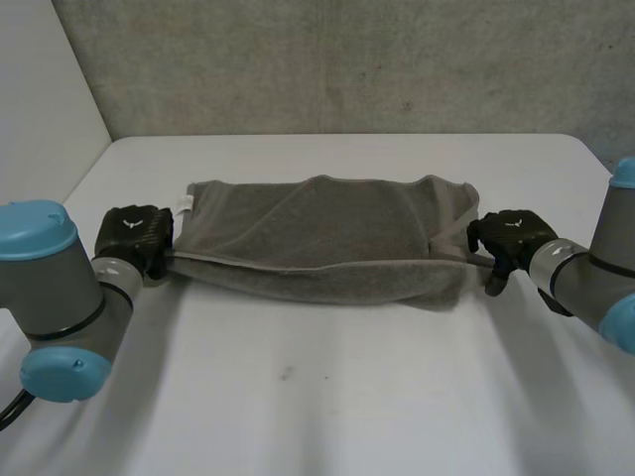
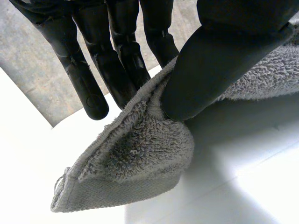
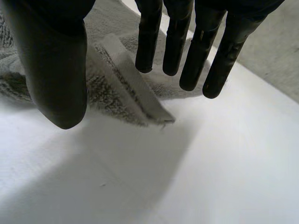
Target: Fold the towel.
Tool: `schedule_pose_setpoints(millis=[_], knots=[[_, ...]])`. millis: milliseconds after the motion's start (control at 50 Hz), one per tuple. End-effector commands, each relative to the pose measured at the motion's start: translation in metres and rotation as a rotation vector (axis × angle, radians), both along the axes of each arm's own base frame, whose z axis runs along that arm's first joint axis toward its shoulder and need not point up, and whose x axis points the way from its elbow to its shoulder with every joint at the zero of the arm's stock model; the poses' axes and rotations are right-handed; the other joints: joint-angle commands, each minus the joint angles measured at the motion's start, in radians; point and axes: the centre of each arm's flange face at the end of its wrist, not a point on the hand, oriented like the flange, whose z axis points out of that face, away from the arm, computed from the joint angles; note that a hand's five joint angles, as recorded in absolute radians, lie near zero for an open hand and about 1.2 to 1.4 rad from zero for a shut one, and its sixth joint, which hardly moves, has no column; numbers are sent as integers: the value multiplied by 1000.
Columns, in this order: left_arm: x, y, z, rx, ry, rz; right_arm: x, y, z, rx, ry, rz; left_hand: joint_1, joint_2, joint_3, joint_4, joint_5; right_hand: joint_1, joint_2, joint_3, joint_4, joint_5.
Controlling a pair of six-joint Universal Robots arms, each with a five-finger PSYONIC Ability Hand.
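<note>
Two hands flank the grey towel [image 1: 327, 238], which lies across the white bench [image 1: 317, 397] doubled over lengthwise, the top layer sitting a little unevenly. At its left end, the left hand [image 1: 134, 236] pinches the corner, thumb pressed onto the cloth against the fingers [image 2: 121, 70] behind it. At the right end, the right hand [image 1: 508, 238] is spread, thumb and straight fingers [image 3: 149, 42] apart, the hemmed corner lying loose on the bench between them. The first fold looks done. An end-to-end fold seems left.
</note>
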Motion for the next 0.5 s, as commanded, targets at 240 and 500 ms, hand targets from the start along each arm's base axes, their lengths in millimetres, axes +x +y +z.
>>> schedule_pose_setpoints(millis=[240, 500], knots=[[1, 0, 0, 1, 0, 1, 1, -12, -14, 125, -121, -15, 205, 178, 179, 177, 198, 211, 189, 202, 195, 224], [1, 1, -1, 4, -1, 3, 3, -6, -18, 158, -127, -18, 205, 178, 179, 177, 198, 48, 25, 38, 32, 61]])
